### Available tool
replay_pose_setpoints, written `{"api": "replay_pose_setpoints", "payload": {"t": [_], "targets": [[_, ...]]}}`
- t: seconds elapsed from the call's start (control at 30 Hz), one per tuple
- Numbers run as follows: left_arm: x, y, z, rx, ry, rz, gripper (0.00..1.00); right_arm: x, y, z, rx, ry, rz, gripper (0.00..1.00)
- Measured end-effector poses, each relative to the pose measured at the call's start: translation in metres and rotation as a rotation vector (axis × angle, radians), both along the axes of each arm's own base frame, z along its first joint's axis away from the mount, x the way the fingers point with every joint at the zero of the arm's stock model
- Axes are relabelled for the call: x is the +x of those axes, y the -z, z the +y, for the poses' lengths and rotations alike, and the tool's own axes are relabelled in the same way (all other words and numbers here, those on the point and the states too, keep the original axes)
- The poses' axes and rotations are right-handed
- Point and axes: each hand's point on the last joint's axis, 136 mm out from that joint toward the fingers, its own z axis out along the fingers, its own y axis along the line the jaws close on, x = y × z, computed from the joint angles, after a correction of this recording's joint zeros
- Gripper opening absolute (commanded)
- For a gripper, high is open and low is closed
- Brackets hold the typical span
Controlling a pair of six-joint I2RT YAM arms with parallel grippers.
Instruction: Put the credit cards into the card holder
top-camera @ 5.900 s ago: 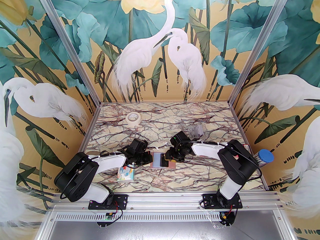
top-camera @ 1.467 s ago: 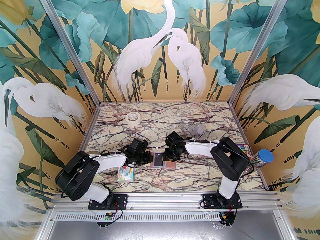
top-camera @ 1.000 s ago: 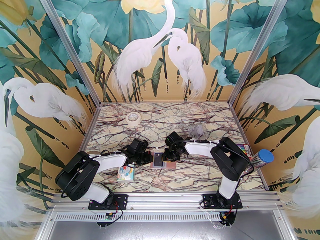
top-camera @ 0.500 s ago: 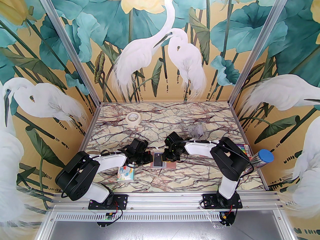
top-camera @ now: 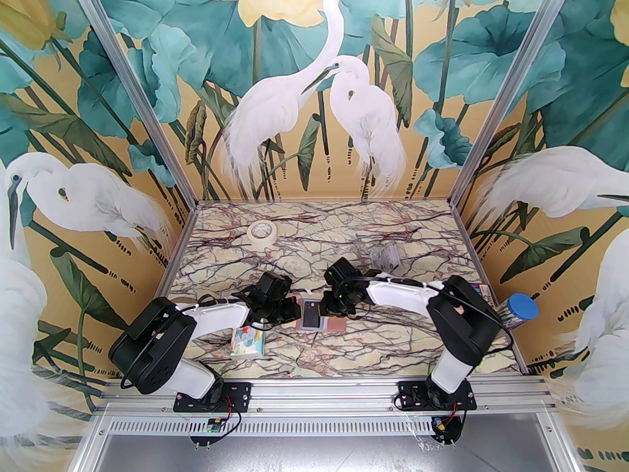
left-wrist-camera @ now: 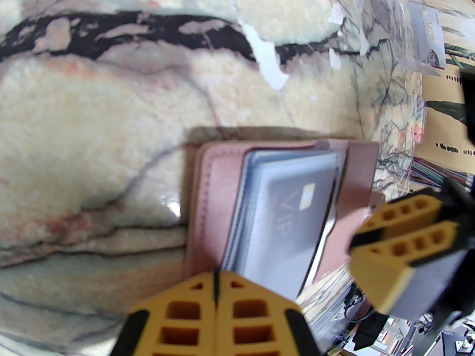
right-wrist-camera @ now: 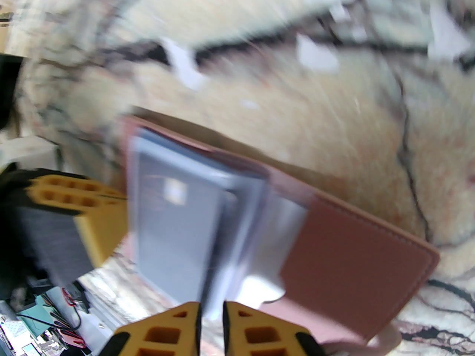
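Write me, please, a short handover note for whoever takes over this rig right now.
Left gripper: shut, at the open card holder's left edge.
Right gripper: almost closed at the sleeves; blur hides any grip.
Card holder lies open between the two arms.
Done: a dark card sits in a sleeve.
Left: a grey card in the clear box, far right, has yet to go in.

The left pincer (top-camera: 294, 311) and right pincer (top-camera: 326, 309) are flanking the card holder (top-camera: 336, 324), blocking both sides; bench (top-camera: 314, 253) behind is lying open up to the tape roll (top-camera: 261, 234).
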Motion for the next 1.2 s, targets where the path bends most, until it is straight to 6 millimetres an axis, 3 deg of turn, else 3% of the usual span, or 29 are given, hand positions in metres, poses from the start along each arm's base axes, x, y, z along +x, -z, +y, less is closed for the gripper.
{"api": "replay_pose_setpoints", "payload": {"t": [0.2,0.5,1.2], "targets": [[0.0,0.0,0.0,0.0,0.0,0.0,0.0,0.003,-0.001,0.004,0.018,-0.001,-0.009,0.16],[0.0,0.0,0.0,0.0,0.0,0.0,0.0,-0.001,0.021,0.005,-0.004,-0.006,0.042,0.16],[0.0,0.0,0.0,0.0,0.0,0.0,0.0,0.0,0.028,0.006,-0.005,-0.007,0.043,0.1]]}}
